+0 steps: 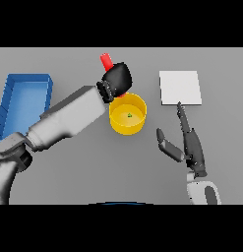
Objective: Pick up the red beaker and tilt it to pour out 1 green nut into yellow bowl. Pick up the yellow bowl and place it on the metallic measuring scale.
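My left hand is shut on the red beaker, holding it just behind the yellow bowl; the beaker is tipped, its base showing past the hand at the back and a bit of its mouth at the bowl's rim. A small green nut lies inside the bowl. The pale metallic scale lies flat to the right of the bowl. My right hand rests open in front of the scale, fingers straight and pointing at it, thumb spread toward the bowl.
A blue tray stands at the far left of the grey table, beside my left arm.
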Controlling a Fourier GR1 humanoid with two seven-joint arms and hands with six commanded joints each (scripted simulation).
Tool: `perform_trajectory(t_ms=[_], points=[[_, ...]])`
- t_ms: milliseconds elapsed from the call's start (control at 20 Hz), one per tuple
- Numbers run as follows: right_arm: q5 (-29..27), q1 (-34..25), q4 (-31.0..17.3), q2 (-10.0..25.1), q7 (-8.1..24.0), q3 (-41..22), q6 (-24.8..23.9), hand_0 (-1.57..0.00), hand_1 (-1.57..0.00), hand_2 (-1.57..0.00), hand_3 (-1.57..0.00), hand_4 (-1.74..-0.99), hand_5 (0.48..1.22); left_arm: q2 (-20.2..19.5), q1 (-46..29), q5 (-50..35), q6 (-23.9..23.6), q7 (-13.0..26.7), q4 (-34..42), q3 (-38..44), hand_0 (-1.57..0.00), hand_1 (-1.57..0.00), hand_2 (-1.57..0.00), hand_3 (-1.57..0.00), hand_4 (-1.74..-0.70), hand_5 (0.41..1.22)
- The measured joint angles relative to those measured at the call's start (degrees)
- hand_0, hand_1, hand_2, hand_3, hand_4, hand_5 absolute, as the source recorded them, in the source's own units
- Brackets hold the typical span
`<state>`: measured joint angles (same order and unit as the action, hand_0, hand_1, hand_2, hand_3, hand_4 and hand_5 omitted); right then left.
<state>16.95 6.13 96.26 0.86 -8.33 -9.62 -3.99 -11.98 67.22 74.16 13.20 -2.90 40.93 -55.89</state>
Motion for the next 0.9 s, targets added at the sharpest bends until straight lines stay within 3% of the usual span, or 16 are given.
perform_trajectory(t_ms=[100,200,550,600,700,850,900], points=[[0.7,-1.0,0.5,0.3,0.9,0.2,-0.7,0.00,0.00,0.00,0.00,-1.082,0.677,0.6,0.9,2.0,1.7,-0.4,-0.3,-2.2,-1.57,-1.57,-1.57,-1.57,-1.73,1.221],[1.0,-0.6,0.0,0.2,-0.7,-0.2,-0.6,0.00,0.00,0.00,0.00,-1.073,0.675,0.8,2.4,4.0,1.3,-1.9,-1.5,-4.0,-1.57,-1.57,-1.57,-1.57,-1.73,1.221],[0.9,-1.2,0.0,0.6,-0.8,0.3,-0.8,0.00,0.00,0.00,0.00,-1.035,0.685,3.5,7.5,9.3,4.2,-5.2,-3.9,-9.1,-1.57,-1.57,-1.57,-1.57,-1.73,1.221],[0.9,-1.1,-0.4,0.4,-0.3,0.2,-0.7,0.00,0.00,0.00,0.00,-1.027,0.686,3.8,8.3,9.1,5.4,-6.3,-4.1,-8.9,-1.57,-1.57,-1.57,-1.57,-1.73,1.221],[1.4,-1.4,0.2,0.0,0.3,-0.2,-1.0,0.00,0.00,0.00,0.00,-1.035,0.685,2.8,10.9,8.1,2.2,-6.9,-5.3,-6.3,-1.57,-1.57,-1.57,-1.57,-1.73,1.221],[1.8,-0.8,0.1,0.7,-0.3,0.1,-1.2,0.00,0.00,0.00,0.00,-1.023,0.682,1.4,15.6,6.8,2.4,-8.1,-8.6,-2.8,-1.57,-1.57,-1.57,-1.57,-1.73,1.221],[2.2,-1.4,0.4,0.9,0.3,0.1,-1.5,0.00,0.00,0.00,0.00,-1.024,0.681,0.7,16.3,5.8,2.1,-7.6,-9.3,-1.0,-1.57,-1.57,-1.57,-1.26,-1.73,1.221]])
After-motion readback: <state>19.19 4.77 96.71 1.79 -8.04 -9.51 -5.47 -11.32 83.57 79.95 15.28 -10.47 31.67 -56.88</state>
